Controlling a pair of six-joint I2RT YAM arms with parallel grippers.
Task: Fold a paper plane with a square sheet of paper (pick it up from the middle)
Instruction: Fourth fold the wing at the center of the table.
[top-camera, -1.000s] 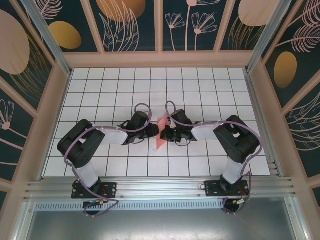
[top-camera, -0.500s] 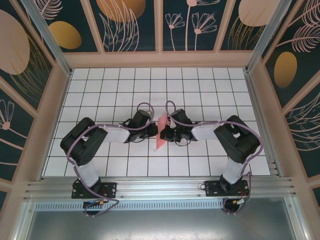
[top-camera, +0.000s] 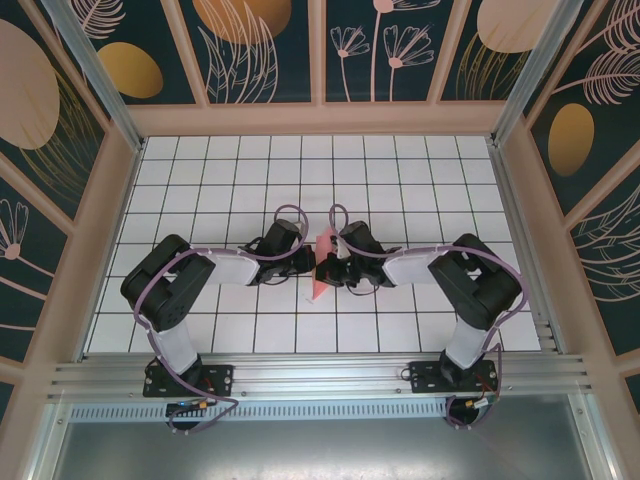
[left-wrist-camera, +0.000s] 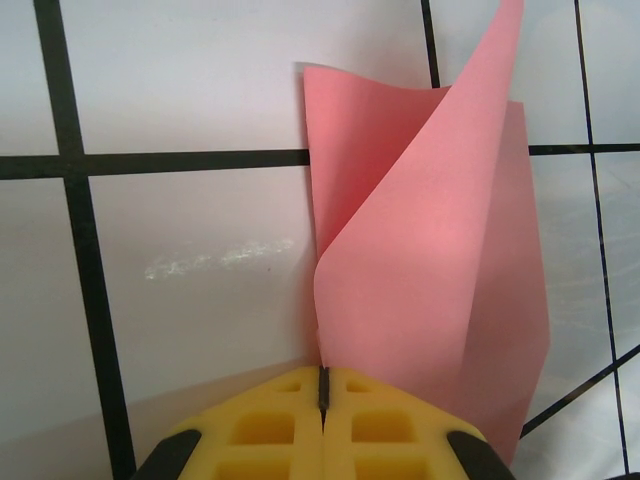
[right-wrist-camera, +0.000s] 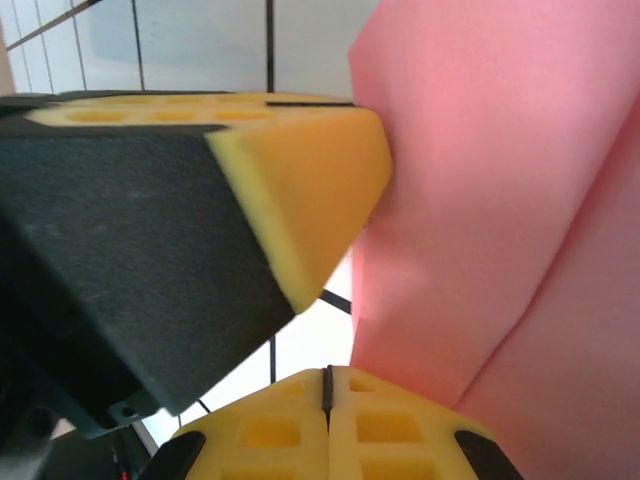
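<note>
A: What's the table top like?
B: White tiles, black grid lines, an aluminium rail along the near edge
A: And the walls?
B: Dark teal panels with gold and pink plant prints, framed in pale wood

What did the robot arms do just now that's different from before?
The left gripper slid toward the middle and shut on the edge of the pink paper. The right gripper nudged a little toward it. The paper stays standing up between them, and the right gripper is still shut.
</note>
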